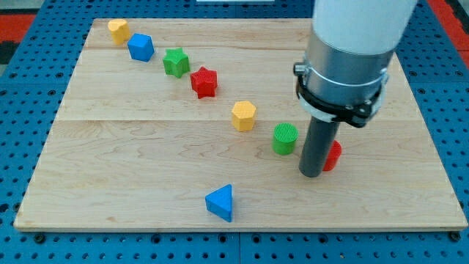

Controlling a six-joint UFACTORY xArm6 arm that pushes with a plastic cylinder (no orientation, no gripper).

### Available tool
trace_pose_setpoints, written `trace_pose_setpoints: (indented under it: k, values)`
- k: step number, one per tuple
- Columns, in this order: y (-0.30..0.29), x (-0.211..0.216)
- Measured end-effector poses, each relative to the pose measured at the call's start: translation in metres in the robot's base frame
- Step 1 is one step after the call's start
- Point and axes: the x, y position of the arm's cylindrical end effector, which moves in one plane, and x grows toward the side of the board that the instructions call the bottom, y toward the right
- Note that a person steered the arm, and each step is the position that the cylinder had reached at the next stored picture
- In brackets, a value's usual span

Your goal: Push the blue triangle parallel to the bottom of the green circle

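The blue triangle [220,202] lies near the board's bottom edge, a little left of centre. The green circle [285,138] stands up and to the right of it. My tip [311,173] rests on the board just right of and slightly below the green circle, touching or nearly touching a red block [333,155] that is partly hidden behind the rod. The tip is well to the right of the blue triangle and apart from it.
A diagonal line of blocks runs from the top left: a yellow block [119,30], a blue block [140,48], a green star [175,61], a red star [204,81] and a yellow hexagon [243,116]. The wooden board [110,161] sits on a blue pegboard.
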Motion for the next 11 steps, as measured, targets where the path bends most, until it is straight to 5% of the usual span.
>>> trace_pose_setpoints:
  k: [2,4,6,7,8,9,11]
  values:
    - [-0.015,0.078]
    - [-0.072,0.076]
    - [-0.104,-0.014]
    - [-0.187,-0.015]
    - [-0.199,0.029]
    - [-0.199,0.043]
    - [-0.089,0.044]
